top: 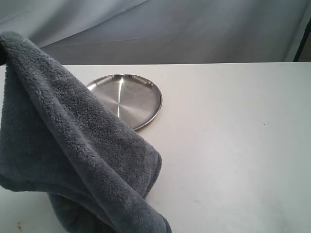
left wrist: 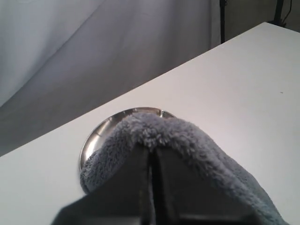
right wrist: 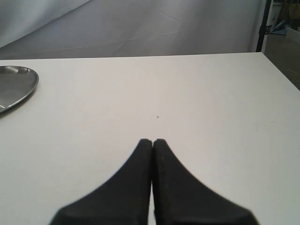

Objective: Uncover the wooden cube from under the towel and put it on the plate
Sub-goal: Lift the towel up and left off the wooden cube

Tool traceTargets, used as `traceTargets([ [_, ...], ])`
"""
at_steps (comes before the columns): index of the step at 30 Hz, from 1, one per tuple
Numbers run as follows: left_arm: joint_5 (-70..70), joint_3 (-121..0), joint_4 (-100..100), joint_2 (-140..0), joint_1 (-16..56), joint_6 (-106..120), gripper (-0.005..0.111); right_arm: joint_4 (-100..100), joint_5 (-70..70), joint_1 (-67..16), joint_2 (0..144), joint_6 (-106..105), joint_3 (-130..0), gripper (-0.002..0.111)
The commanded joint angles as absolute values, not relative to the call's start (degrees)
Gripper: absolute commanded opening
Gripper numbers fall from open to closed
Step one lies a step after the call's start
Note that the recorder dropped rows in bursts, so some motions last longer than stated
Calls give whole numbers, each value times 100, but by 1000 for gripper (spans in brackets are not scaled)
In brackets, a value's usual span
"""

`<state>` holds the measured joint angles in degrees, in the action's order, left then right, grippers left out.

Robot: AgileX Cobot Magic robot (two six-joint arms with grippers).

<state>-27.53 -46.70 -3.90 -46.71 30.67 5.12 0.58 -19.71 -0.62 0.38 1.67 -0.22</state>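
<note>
Grey fleece towel (top: 63,145) hangs, hiding plate (top: 133,97) edge; white table (top: 233,145) around.

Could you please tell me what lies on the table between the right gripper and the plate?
Nothing. In the right wrist view, only bare white table stretches from the shut right gripper to the plate.
</note>
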Motion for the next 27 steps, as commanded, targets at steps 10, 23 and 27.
traceTargets([
  [10, -1643, -4688, -353, -4630, 3090, 484, 0, 0, -1959, -61, 0, 171, 0, 0],
  [23, -1627, -4688, -1547, -4618, 3090, 471, 0, 0, -1959, -61, 0, 185, 0, 0],
  [27, -1536, -4688, -2211, -4530, 3090, 194, 0, 0, -1959, -61, 0, 185, 0, 0],
])
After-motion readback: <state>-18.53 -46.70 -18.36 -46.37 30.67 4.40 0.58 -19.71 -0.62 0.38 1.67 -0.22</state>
